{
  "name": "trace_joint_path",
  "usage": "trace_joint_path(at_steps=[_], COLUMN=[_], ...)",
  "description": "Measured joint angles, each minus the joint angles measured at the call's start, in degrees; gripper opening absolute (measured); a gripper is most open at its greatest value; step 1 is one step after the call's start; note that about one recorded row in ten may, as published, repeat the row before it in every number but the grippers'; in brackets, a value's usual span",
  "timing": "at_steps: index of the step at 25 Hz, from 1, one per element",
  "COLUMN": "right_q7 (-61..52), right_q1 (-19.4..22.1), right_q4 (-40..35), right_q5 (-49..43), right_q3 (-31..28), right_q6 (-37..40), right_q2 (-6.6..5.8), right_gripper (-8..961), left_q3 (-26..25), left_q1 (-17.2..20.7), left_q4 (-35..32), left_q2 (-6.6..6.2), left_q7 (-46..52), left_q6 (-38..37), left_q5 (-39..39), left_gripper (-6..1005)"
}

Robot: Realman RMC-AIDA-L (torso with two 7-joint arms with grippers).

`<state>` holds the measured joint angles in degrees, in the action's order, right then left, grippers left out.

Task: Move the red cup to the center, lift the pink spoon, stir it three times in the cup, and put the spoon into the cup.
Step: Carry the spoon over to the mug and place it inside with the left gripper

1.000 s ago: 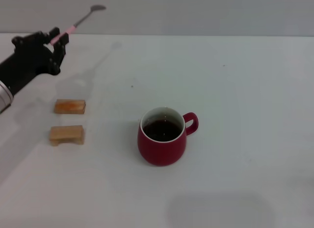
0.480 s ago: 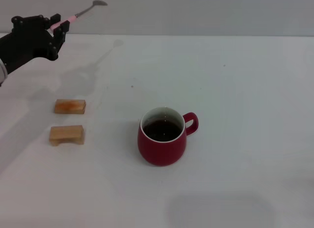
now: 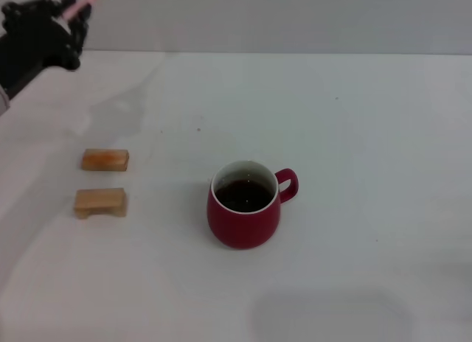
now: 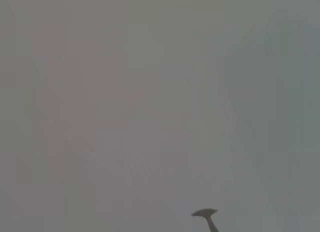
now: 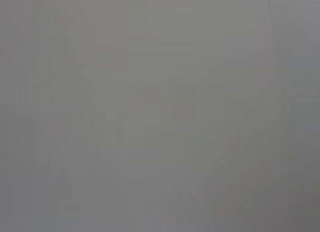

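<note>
Gripping the pink spoon (image 3: 82,1) by its handle, the left gripper (image 3: 68,18) sits high at the far left corner of the head view, raised above the white table (image 3: 354,135). Only a short stretch of pink handle shows beyond the black fingers before it runs out of view; the left wrist view catches the spoon's grey metal bowl (image 4: 205,212) against a plain pale background. The red cup (image 3: 244,206) stands upright near the table's middle, well apart from the gripper, nearer the robot and off to the gripper's right, with dark liquid inside and its loop handle pointing right. Two small tan wooden blocks (image 3: 104,159) lie left of the cup, one behind the other. The right gripper is not in view.
</note>
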<state>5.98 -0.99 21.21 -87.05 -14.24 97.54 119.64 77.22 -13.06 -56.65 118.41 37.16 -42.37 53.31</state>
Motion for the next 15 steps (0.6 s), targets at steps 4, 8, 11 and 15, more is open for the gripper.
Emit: trace_joint_path(at_steps=[4,8,11,15], right_q7=[0.0,0.0,0.0,0.1], right_q1=[-0.1,-0.2,-0.5,-0.8], right_q4=[0.2,0.0,0.0,-0.2], right_q5=[0.0,0.0,0.0,-0.1], right_q3=[0.0,0.0,0.0,0.0], right_q6=[-0.3,-0.9,-1.7,-2.5], right_q2=[-0.05,-0.01,-0.01,-0.01], right_gripper=[690,690,691,691], left_q3=[-4.2,-8.2,-7.9,-5.3], left_q1=[-1.5,-3.4,-4.7,-5.4], left_q4=[6.9,14.2,20.1,24.3], left_q2=[-0.33,-0.24,0.12,0.21], left_q7=[-4.1,-8.5,-21.9,-37.0], left_q6=[-11.2,-19.0,-24.9,-28.6], left_q5=[-11.1,-17.1,-21.1,-25.6], left_gripper=[177,176,176,177])
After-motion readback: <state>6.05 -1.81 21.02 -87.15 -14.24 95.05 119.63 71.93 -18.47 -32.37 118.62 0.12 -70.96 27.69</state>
